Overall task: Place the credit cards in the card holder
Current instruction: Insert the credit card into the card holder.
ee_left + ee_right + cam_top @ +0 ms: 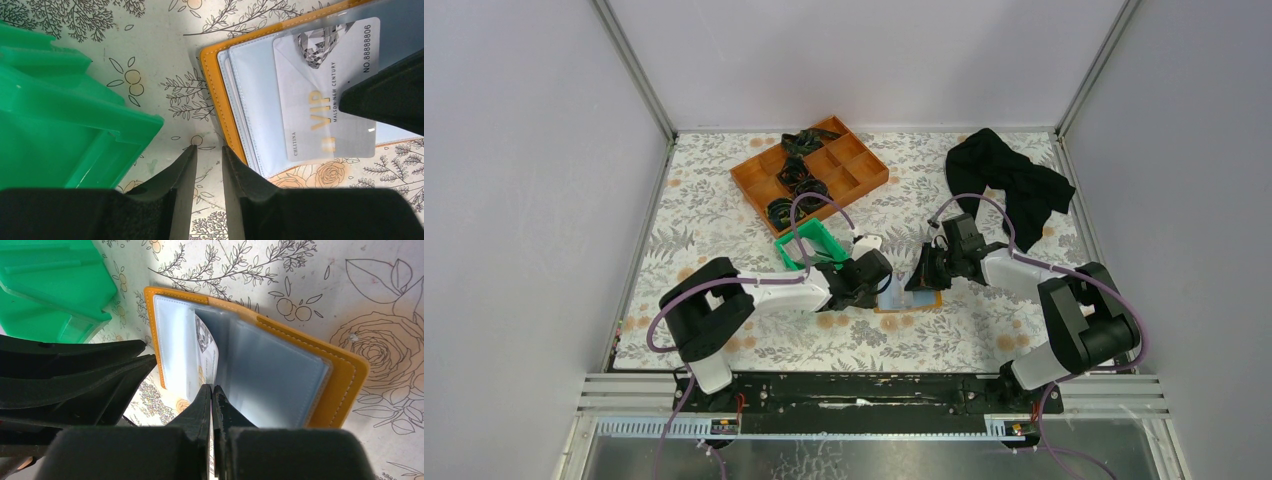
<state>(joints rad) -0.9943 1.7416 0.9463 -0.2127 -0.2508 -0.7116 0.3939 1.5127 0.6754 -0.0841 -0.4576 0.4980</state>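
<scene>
The orange card holder point(911, 299) lies open on the floral cloth between both grippers, its pale blue-grey clear sleeves up point(220, 95) point(345, 375). A whitish-grey credit card point(320, 95) marked VIP sits in the sleeves, and in the right wrist view it point(204, 347) stands between two pages. My right gripper point(921, 275) point(212, 388) is shut on the lower edge of that card and its sleeve. My left gripper point(882, 286) point(209, 150) is slightly open and empty, tips at the holder's left edge. Other cards are in the green bin.
A green plastic bin point(812, 243) point(60, 120) point(55, 285) stands just left of the left gripper. An orange compartment tray point(754, 180) with black items is at the back. A black cloth point(1009, 180) lies at the back right.
</scene>
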